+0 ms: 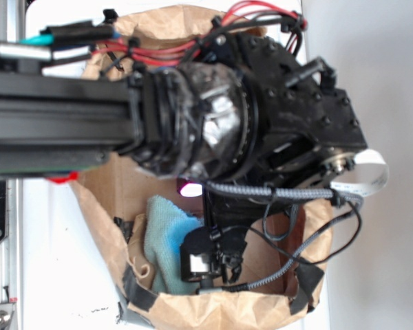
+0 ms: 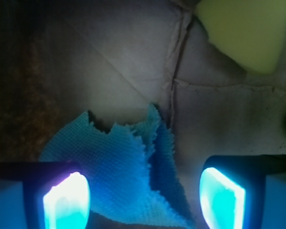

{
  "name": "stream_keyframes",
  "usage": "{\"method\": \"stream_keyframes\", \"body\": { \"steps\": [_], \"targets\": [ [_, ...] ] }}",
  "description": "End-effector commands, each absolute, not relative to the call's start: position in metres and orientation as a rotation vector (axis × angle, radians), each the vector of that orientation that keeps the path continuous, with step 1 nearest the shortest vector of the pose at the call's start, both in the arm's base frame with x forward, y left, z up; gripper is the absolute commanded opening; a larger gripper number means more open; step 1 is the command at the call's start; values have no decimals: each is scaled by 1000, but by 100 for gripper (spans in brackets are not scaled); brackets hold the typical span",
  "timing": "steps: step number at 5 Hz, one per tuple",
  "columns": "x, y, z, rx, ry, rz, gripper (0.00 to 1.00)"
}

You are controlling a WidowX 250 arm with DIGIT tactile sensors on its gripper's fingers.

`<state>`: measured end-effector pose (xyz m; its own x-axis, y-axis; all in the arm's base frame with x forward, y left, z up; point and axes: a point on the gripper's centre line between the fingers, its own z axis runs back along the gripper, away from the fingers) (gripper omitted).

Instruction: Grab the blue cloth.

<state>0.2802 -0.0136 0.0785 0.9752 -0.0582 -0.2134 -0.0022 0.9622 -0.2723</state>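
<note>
The gripper points straight down, and its jaws stand wide open with nothing between the pads but air. Its two glowing fingers hang above the blue cloth, which lies crumpled on the floor of the paper bag, reaching from the left finger almost to the right one. I cannot tell if they touch it. Farther off, at the top right, sits a yellow sponge. From the side, the black arm bends over the bag and reaches down inside it.

Crumpled brown paper bag with black tape, pale yellow sponge on its creased floor
</note>
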Motion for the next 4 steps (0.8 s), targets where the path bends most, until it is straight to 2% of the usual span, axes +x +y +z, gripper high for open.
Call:
{"method": "stream_keyframes", "body": {
  "steps": [1, 3, 4],
  "targets": [
    [284, -10, 94, -224, 174, -80, 100],
    [284, -10, 94, -224, 174, -80, 100],
    [253, -24, 87, -199, 178, -169, 100]
  ]
}}
